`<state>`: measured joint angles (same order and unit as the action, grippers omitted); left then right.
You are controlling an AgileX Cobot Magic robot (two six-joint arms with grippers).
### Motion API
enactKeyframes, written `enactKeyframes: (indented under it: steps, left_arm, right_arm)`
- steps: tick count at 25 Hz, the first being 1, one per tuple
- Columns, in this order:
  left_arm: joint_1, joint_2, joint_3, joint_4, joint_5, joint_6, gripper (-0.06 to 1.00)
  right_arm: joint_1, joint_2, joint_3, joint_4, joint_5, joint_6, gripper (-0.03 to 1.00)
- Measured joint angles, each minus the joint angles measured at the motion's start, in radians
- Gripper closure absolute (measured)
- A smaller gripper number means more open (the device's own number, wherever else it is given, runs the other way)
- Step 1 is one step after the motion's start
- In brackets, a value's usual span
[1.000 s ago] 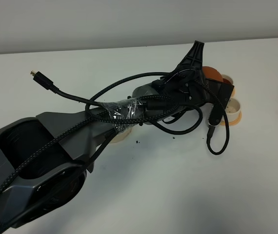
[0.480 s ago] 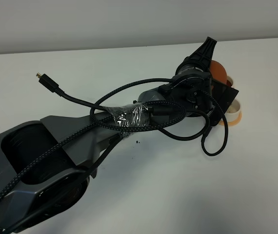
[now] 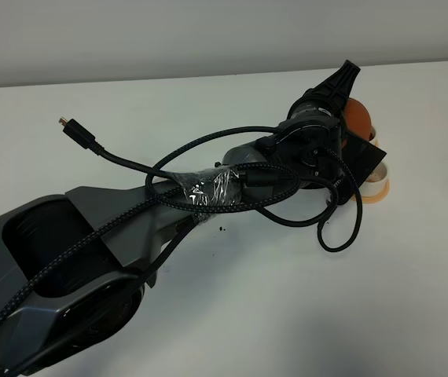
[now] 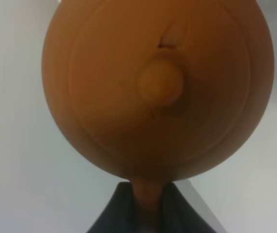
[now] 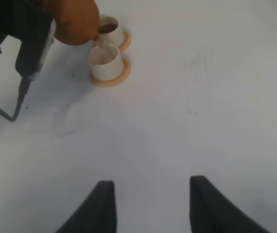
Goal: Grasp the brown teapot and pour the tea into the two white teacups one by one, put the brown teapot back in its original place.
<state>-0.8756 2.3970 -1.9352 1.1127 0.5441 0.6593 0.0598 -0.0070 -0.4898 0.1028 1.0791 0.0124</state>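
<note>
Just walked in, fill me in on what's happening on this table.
The left end effector is shut on the brown teapot by its handle and has it tipped over the two white teacups on their orange saucers at the far right of the table. In the right wrist view the farther cup already holds dark tea and a thin stream runs into the nearer one. The right end effector hangs open over bare table, holding nothing.

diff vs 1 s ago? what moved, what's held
The left gripper, still shut on the brown teapot, swung right and rolled, carrying the pot further over the two white teacups and tipping it; the right wrist view now shows liquid falling into the nearer cup. Cups, saucers and the open right gripper stayed put.
</note>
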Motion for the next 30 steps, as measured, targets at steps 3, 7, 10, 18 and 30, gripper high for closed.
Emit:
enactKeyframes:
  steps: [3,7,10,18,30]
  left_arm:
    - [0.0,0.0,0.0,0.016,-0.003,0.023,0.82]
    - [-0.001,0.0,0.0,0.021,-0.015,0.045,0.82]
    - [-0.001,0.0,0.0,0.022,-0.027,0.068,0.82]
    - [-0.001,0.0,0.0,0.022,-0.032,0.099,0.82]
    - [-0.001,0.0,0.0,0.023,-0.032,0.159,0.82]
  right_arm:
    - [0.0,0.0,0.0,0.0,0.0,0.0,0.6]
    - [0.0,0.0,0.0,0.0,0.0,0.0,0.6]
    - [0.0,0.0,0.0,0.0,0.0,0.0,0.6]
    - [0.0,0.0,0.0,0.0,0.0,0.0,0.6]
    - [0.0,0.0,0.0,0.0,0.0,0.0,0.6]
